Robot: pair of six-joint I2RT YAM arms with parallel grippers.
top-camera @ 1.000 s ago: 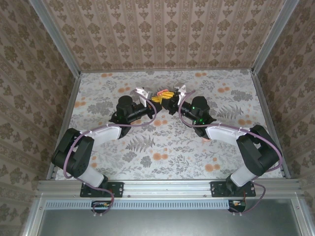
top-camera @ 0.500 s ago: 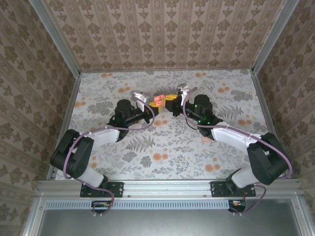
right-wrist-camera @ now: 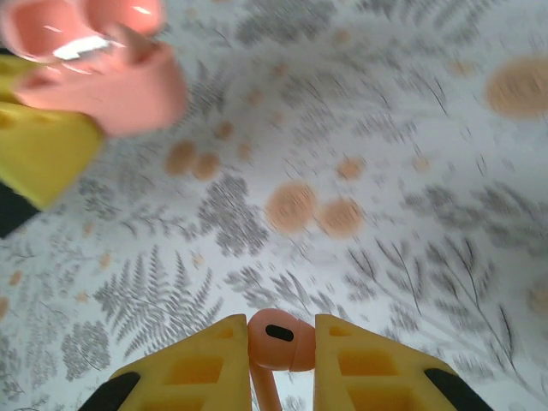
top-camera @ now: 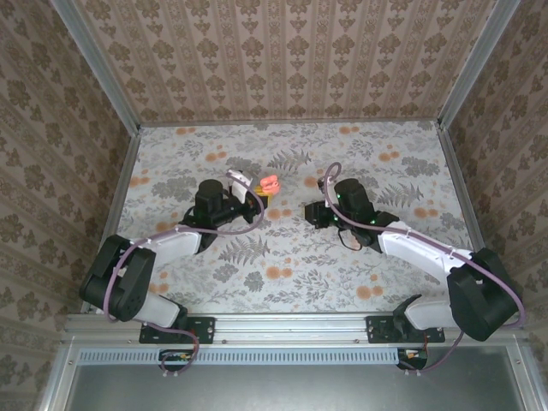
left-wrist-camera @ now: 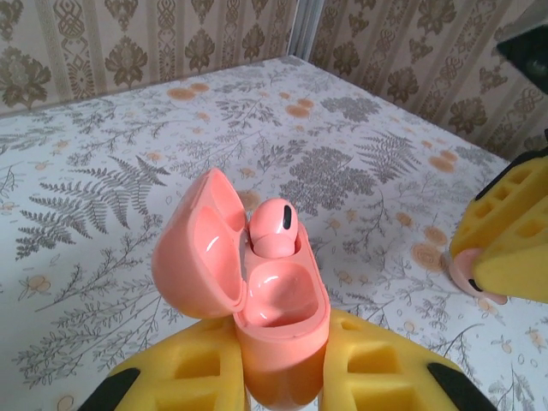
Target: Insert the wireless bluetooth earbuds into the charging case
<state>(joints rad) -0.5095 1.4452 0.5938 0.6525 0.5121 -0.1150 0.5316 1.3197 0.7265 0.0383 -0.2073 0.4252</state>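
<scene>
The left fingers (left-wrist-camera: pixel 193 372), yellow foam pads, clamp the glossy coral case (left-wrist-camera: pixel 278 308) (rounded lid hinged open at nine o'clock), with one bud (left-wrist-camera: pixel 274 227) seated inside. The right fingers (right-wrist-camera: pixel 368 360) pinch a second bud (right-wrist-camera: pixel 278 338), smooth and bulbous, over the floral-print table (top-camera: pixel 291 257), at four o'clock from the case.

Charging case (left-wrist-camera: pixel 278 317): coral-pink, glossy, rounded. Upright, hinged lid swung open to left, clamped between yellow pads of left end effector (left-wrist-camera: pixel 276 377).
First earbud (left-wrist-camera: pixel 274 229): same pink, seated in case's far well, rounded top protruding.
Second earbud (right-wrist-camera: pixel 276 336): pinched in right end effector (right-wrist-camera: pixel 276 364), dark oval vent showing, apart from case.
</scene>
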